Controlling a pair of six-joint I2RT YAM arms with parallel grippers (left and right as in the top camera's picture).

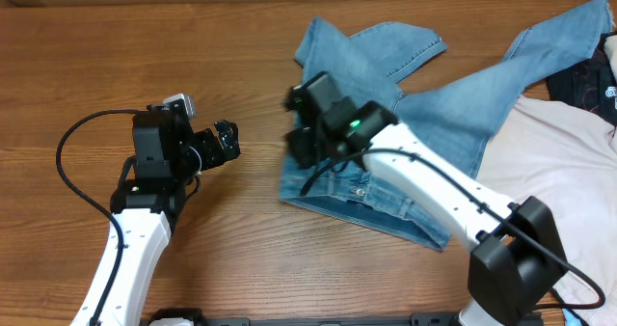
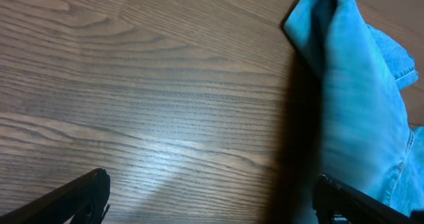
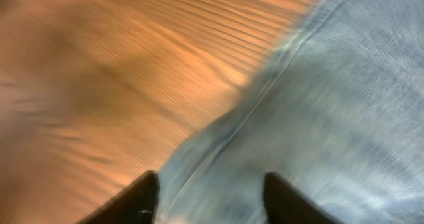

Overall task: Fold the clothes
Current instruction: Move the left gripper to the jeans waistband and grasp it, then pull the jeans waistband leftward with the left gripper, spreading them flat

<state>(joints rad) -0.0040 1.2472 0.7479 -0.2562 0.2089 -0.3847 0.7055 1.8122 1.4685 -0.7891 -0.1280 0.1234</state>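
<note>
The light-blue denim jeans (image 1: 434, 104) lie crumpled across the middle and back right of the wooden table, one leg reaching to the back right corner. My right gripper (image 1: 301, 133) hovers over the jeans' left edge, jaws open; the right wrist view shows a denim seam (image 3: 278, 118) between its fingers (image 3: 211, 197). My left gripper (image 1: 228, 141) is open over bare wood left of the jeans. In the left wrist view a fold of the jeans (image 2: 358, 98) stands beside the right finger, with only wood between the fingertips (image 2: 212, 197).
A pale pink garment (image 1: 559, 181) lies at the right, partly under the jeans. A dark printed cloth (image 1: 593, 80) sits at the far right edge. The left arm's black cable (image 1: 77, 162) loops over the table at the left.
</note>
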